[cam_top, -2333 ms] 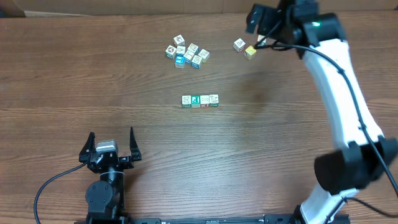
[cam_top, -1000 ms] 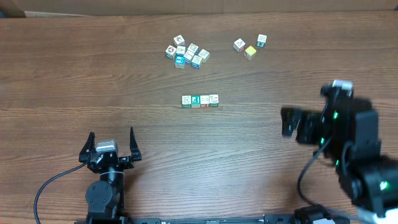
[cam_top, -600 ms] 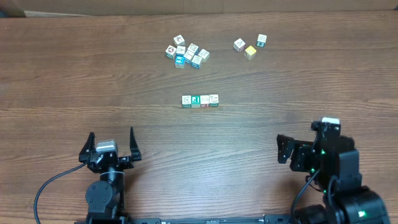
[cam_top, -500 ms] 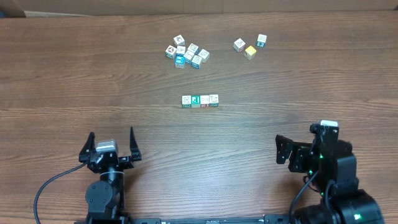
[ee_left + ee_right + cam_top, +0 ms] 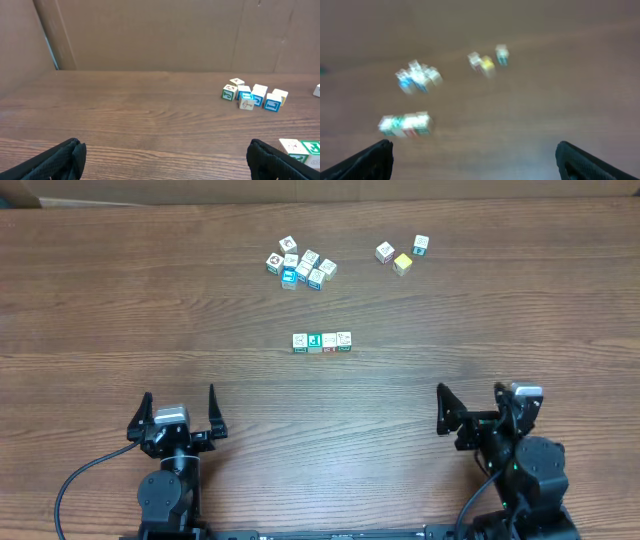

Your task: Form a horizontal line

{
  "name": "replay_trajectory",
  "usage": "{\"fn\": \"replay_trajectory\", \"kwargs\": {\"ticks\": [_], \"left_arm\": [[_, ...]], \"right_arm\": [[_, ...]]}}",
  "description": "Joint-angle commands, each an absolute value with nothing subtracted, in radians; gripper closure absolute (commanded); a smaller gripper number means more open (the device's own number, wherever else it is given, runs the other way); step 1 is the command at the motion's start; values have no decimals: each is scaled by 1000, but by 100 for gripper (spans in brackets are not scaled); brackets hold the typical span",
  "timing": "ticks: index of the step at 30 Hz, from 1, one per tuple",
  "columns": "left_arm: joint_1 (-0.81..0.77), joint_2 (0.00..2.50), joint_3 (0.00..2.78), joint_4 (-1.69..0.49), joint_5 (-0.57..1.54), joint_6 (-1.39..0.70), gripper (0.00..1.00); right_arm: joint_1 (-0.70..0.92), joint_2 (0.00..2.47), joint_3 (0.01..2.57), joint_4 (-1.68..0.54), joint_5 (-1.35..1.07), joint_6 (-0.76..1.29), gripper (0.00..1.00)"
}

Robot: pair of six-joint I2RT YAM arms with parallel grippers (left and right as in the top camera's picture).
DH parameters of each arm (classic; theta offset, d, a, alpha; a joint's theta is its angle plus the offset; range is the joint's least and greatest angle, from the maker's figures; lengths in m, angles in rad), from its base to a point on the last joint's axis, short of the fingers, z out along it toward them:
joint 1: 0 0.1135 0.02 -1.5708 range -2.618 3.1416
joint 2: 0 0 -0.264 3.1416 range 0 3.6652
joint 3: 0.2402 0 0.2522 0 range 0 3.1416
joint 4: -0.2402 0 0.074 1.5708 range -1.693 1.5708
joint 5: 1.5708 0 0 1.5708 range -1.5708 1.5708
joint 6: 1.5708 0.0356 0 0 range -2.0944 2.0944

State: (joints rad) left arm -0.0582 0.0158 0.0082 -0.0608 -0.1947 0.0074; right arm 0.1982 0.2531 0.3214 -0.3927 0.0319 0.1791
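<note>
The right hand (image 5: 469, 396) has withdrawn from the far cubes to the near right edge of the surface (image 5: 100, 300), its fingers apart and empty. The left hand (image 5: 179, 395) stays parked at the near left, fingers apart. The horizontal line (image 5: 322, 341) is unchanged at mid-surface, four cubes edge to edge. The loose clump (image 5: 300, 264) and the yellow-faced cube (image 5: 403, 263) lie beyond it, well apart.

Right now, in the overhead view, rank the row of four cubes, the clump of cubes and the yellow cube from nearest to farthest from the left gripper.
1. The row of four cubes, mid-table, ahead and right of the left gripper.
2. The clump of cubes, farther back, near the far edge.
3. The yellow cube, far back, well to the right.
</note>
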Motion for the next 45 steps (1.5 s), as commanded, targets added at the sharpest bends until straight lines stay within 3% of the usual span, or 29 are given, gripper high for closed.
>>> {"fn": "replay_trajectory", "kwargs": {"ticks": [1, 17, 34, 45], "left_arm": [[-53, 4, 5, -63, -184, 20, 0], [-53, 4, 5, -63, -184, 20, 0], [-53, 4, 5, -63, -184, 20, 0], [-53, 4, 6, -63, -184, 20, 0]], "right_arm": [[201, 212, 269, -275, -30, 77, 0], [155, 109, 36, 296, -75, 70, 0], [128, 2, 7, -74, -43, 69, 0], [129, 2, 7, -83, -39, -35, 0]]}}
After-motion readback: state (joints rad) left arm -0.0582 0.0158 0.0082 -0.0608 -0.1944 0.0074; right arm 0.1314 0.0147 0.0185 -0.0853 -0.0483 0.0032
